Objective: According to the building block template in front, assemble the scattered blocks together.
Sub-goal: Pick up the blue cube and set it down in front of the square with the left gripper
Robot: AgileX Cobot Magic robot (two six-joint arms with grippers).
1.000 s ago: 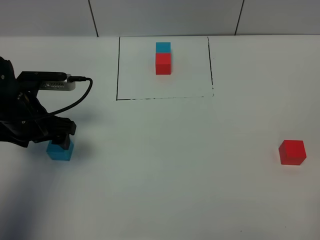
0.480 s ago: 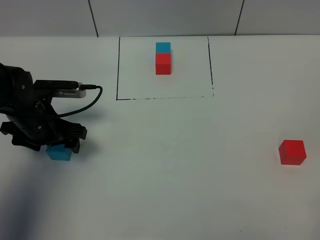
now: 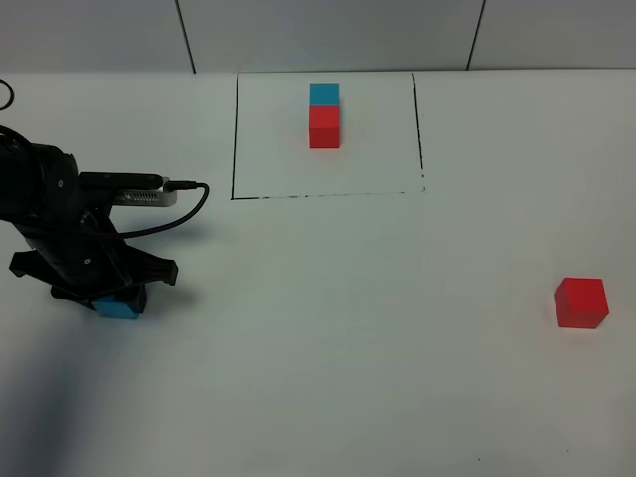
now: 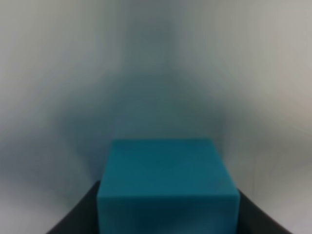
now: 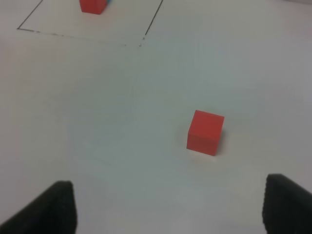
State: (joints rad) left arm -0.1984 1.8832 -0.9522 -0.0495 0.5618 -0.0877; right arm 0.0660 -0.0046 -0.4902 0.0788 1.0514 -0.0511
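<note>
The scattered cyan cube (image 3: 117,309) sits on the white table at the left, mostly hidden under my left arm. My left gripper (image 3: 111,296) is down over it. In the left wrist view the cyan cube (image 4: 168,185) fills the gap of the left gripper (image 4: 168,209), with a dark finger (image 4: 73,219) pressed against each side. The scattered red cube (image 3: 581,302) lies alone at the right, and also shows in the right wrist view (image 5: 205,132). My right gripper (image 5: 168,207) is open and empty, short of it. The template (image 3: 324,115), a cyan and a red cube joined, stands at the back.
A thin black drawn rectangle (image 3: 328,195) frames the template; its corner also shows in the right wrist view (image 5: 142,43). A black cable (image 3: 184,209) loops from the left arm's wrist camera. The table's back edge meets a white tiled wall (image 3: 328,30).
My left arm has shifted right and come down over the cyan cube, which it now covers more. The cyan cube, the red cube and the template have not moved.
</note>
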